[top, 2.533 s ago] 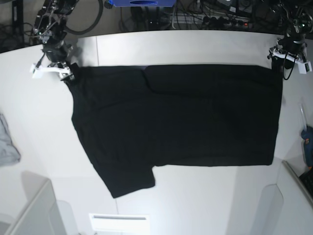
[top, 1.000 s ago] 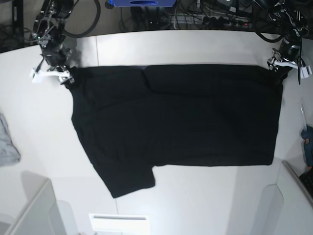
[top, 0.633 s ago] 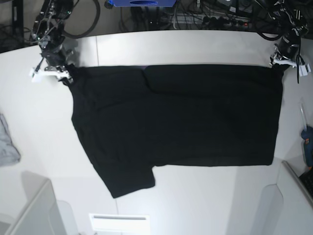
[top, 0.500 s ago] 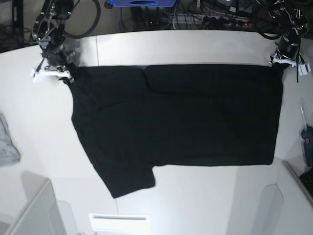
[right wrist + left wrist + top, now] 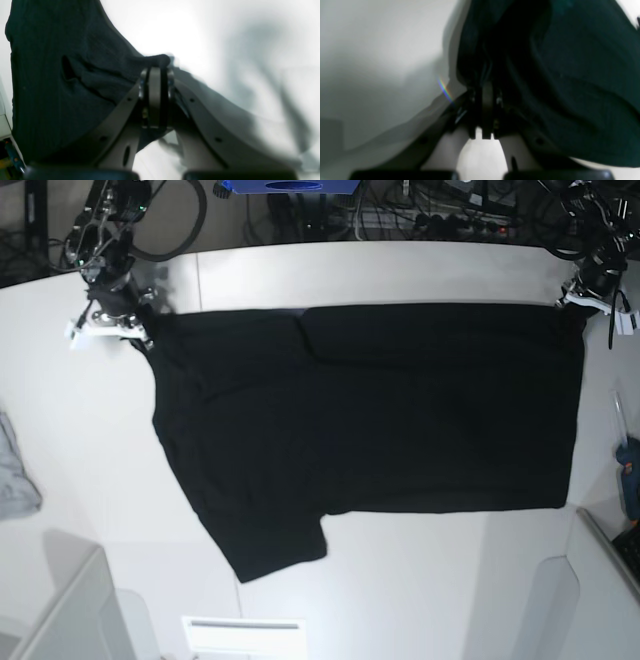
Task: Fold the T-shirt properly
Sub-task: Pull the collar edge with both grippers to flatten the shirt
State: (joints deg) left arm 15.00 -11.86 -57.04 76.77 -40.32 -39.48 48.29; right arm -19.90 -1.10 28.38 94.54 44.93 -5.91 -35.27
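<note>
Matt black cloth T-shirt (image 5: 400, 410); table (image 5: 400, 275) seemingly smooth.

This looks like a robotics lab. A wide white counter (image 5: 400, 270) fills the base view, and a robot arm is mounted at each far corner, the one on the far left (image 5: 105, 240) with bare metal parts and cables. Behind the far edge lie many tangled black cables (image 5: 420, 215), a power strip (image 5: 470, 222) and a blue box (image 5: 290, 186). A black T-shirt (image 5: 400, 410) lies spread on the counter between the arms.
</note>
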